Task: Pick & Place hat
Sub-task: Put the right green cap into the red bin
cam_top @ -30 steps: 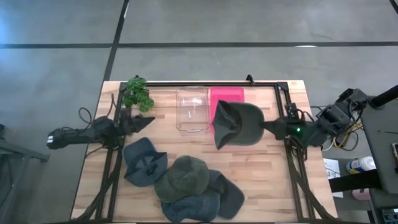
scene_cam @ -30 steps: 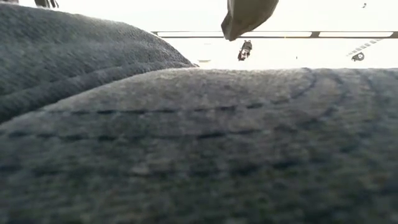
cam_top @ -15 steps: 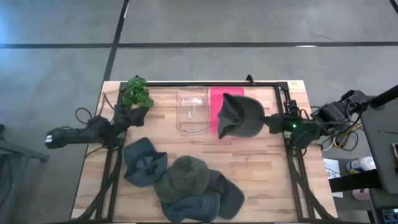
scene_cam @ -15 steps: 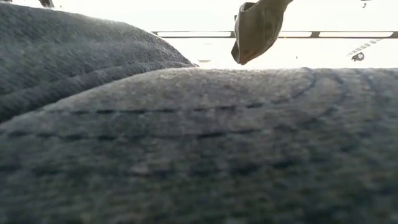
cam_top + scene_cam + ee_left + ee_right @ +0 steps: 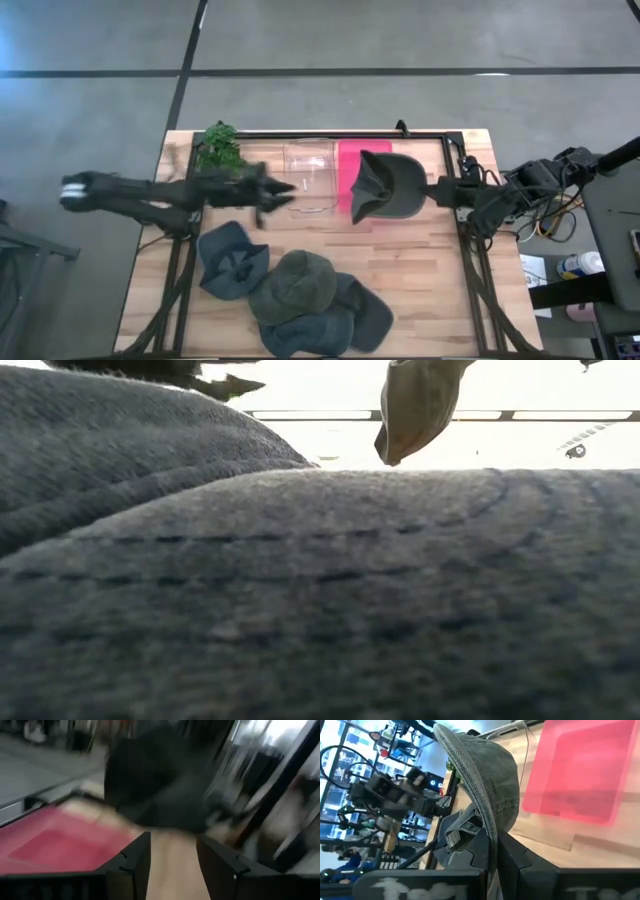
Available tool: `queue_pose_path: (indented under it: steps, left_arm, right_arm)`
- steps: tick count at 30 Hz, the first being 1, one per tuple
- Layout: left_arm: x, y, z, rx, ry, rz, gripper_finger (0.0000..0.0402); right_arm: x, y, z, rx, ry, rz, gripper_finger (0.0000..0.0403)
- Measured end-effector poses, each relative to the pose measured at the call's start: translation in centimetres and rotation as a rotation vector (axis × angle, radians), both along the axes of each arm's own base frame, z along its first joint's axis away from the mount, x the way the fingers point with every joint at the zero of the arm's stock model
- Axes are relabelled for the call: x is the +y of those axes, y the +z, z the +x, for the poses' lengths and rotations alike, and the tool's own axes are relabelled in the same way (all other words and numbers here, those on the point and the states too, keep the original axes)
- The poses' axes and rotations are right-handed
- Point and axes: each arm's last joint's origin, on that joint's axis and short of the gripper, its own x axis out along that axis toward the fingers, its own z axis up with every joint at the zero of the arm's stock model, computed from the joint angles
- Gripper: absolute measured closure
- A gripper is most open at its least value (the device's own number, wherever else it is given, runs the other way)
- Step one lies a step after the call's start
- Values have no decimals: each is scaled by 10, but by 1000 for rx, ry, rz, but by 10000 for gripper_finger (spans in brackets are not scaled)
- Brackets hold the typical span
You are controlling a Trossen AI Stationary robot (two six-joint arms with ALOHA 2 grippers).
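From above, the right gripper point(image 5: 437, 192) has its fingers clamped on the grey hat point(image 5: 388, 187), held over the pink tray point(image 5: 364, 153). Right wrist view: hat brim pinched between the fingers point(image 5: 512, 851). Left gripper point(image 5: 283, 187) fingers are apart, near the clear bin point(image 5: 308, 165).

Grey hat fabric point(image 5: 320, 600) fills the low view, hiding the table; the left wrist view is motion-blurred

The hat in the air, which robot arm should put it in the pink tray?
Probably the left, which is reaching over to take it from the right. The right gripper is shut on the hat, which hangs over the pink tray. The left gripper is open, empty, beside the clear bin.
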Motion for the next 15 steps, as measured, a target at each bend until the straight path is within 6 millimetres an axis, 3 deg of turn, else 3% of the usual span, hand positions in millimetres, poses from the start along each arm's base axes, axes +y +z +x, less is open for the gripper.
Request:
queue_pose_path:
  steps: [3,7,10,15]
  left_arm:
    - [1,-6,42,220,-40,132,250]
    - [3,7,88,287,-101,254,250]
    - [3,8,112,317,-138,299,250]
    - [0,27,137,234,-204,353,250]
  right_arm:
    - [2,-1,2,3,2,34,390]
    - [4,-4,6,12,-6,51,390]
    - [6,-9,10,35,-7,60,390]
    - [9,-17,15,54,-23,74,390]
